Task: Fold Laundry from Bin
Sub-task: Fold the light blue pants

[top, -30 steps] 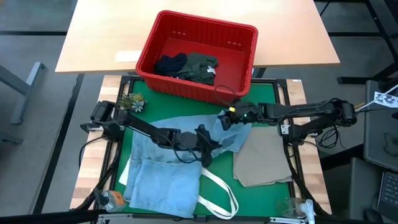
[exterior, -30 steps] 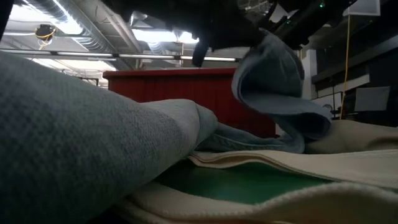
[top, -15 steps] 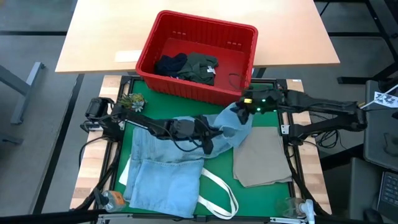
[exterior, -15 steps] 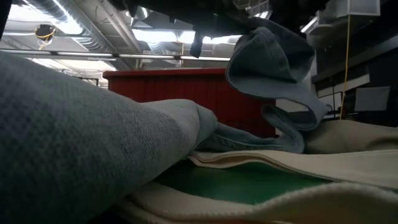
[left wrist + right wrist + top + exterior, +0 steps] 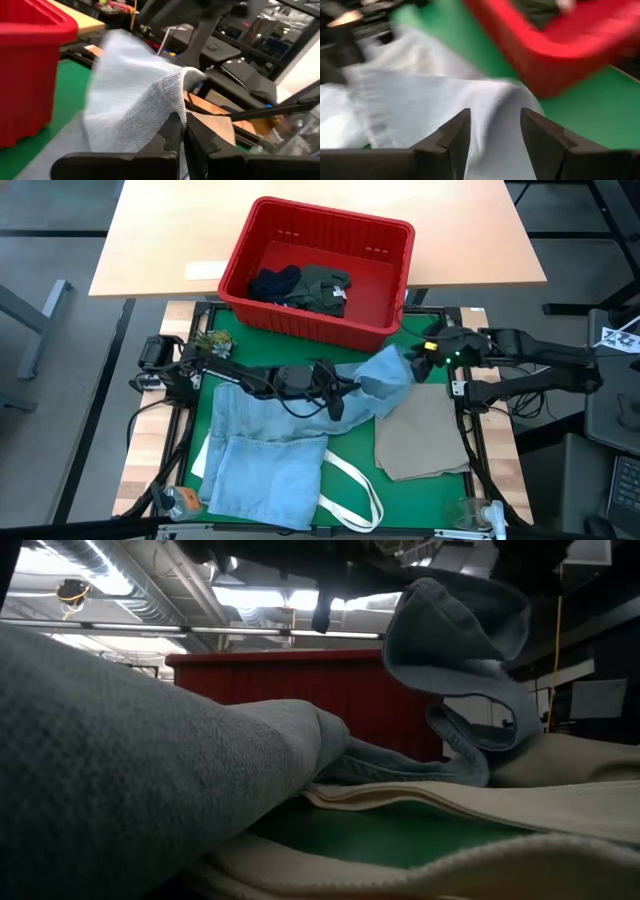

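Jeans (image 5: 290, 430) beside khaki cloth (image 5: 422, 430), bin (image 5: 315, 275)

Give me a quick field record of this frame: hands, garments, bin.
left hand: shut on the jeans, mid-mat
right hand: open, holding nothing, beside the jeans' raised part
jeans: light blue denim, partly lifted, the rest spread on the green mat
beige cloth: flat on the mat, right side
bin: red, holds a dark olive shirt and dark navy shorts

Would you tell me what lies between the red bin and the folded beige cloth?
In the high view, a raised flap of the light blue jeans and some green mat lie between the bin and the beige cloth.
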Action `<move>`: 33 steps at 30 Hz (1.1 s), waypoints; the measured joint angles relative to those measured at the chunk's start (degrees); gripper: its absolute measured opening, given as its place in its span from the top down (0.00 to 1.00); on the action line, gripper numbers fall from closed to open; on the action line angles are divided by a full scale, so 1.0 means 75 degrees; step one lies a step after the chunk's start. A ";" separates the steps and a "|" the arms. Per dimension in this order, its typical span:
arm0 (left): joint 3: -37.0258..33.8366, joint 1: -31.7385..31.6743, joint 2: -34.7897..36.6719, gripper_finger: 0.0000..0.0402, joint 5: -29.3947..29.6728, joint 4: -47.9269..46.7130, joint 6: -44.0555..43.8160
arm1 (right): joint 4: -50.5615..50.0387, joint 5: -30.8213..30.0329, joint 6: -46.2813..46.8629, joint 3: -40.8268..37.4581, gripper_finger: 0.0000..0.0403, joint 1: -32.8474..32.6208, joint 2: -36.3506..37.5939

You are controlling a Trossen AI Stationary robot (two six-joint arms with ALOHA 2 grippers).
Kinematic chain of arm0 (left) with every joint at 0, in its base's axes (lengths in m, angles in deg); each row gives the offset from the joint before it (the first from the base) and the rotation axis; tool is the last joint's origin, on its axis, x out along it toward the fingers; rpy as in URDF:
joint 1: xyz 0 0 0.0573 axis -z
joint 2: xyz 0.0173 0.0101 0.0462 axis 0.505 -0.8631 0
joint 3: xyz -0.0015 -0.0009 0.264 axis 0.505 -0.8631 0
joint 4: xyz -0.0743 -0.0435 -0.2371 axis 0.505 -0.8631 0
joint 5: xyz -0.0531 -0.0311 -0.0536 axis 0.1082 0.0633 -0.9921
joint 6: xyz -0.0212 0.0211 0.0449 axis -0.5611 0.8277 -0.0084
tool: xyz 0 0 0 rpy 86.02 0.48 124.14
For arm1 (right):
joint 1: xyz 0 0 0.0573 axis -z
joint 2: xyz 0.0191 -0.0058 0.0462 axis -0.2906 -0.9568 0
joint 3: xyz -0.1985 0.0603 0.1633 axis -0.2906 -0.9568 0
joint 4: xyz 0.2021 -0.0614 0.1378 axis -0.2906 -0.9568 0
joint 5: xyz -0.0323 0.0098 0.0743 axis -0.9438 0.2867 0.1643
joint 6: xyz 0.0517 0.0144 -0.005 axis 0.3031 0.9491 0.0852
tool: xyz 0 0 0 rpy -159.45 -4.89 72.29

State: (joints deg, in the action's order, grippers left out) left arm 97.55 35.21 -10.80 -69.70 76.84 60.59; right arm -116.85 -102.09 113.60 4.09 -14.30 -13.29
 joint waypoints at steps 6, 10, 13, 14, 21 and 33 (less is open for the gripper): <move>0.0000 0.0071 0.0000 1.00 -0.0014 0.0015 -0.0331 | -0.0901 -0.0316 0.0602 -0.0003 0.57 0.0000 0.0332; 0.0000 0.0065 0.0000 1.00 -0.0009 0.0018 -0.0500 | -0.0861 0.0351 0.0787 -0.0029 0.57 -0.0163 0.0343; 0.0000 0.0065 0.0000 1.00 0.0108 0.0020 -0.0503 | -0.0778 0.0422 0.1305 -0.0228 0.57 -0.0672 0.0229; 0.0000 0.0064 0.0000 1.00 0.0129 0.0021 -0.0504 | -0.0763 0.0410 0.1526 -0.0309 0.57 -0.0900 0.0186; 0.0000 0.0004 0.0000 1.00 0.0131 0.0027 -0.0517 | -0.0313 -0.0790 0.3714 -0.0899 0.57 -0.3058 -0.0427; 0.0000 0.0001 -0.0003 0.99 0.0135 0.0032 -0.0518 | 0.0217 -0.2449 0.5701 -0.0956 0.57 -0.5147 -0.2852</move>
State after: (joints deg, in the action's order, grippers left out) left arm 97.55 35.21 -10.82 -68.69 77.08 56.71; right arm -115.22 -120.45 156.36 -3.08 -52.90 -34.68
